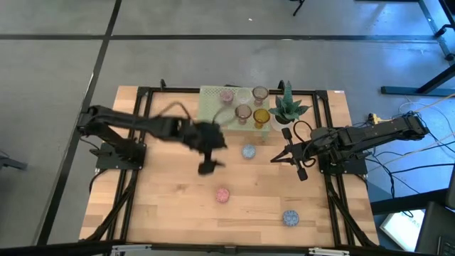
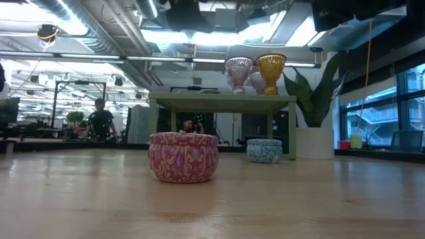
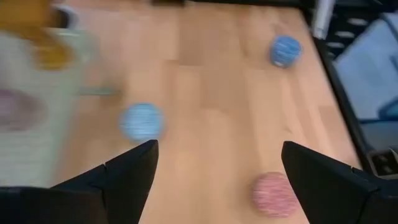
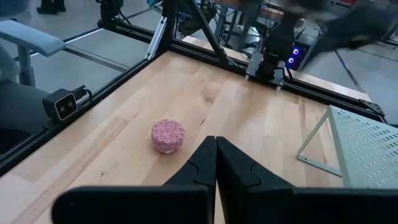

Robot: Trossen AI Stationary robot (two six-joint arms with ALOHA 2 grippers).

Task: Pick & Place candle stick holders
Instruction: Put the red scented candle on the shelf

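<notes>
- The left gripper (image 1: pixel 207 166) is a dark smear in the high view; its fingers cannot be made out there.
- In the left wrist view, the stand (image 3: pixel 25 124) and an amber holder (image 3: pixel 50 53) beyond the left finger are blurred and cut off by the edge.
- The blue holder (image 3: pixel 142 121) just ahead of that finger is a soft blur, its pattern unreadable.
- In the right wrist view, the stand (image 4: pixel 367 146) beside the shut fingers runs off the edge.
- In the low view, a person (image 2: pixel 101 119) far behind is too small to detail.

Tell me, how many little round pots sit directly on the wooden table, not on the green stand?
3: a light blue pot beside the green stand, a pink pot mid-table, and a blue pot at the front right.
</notes>
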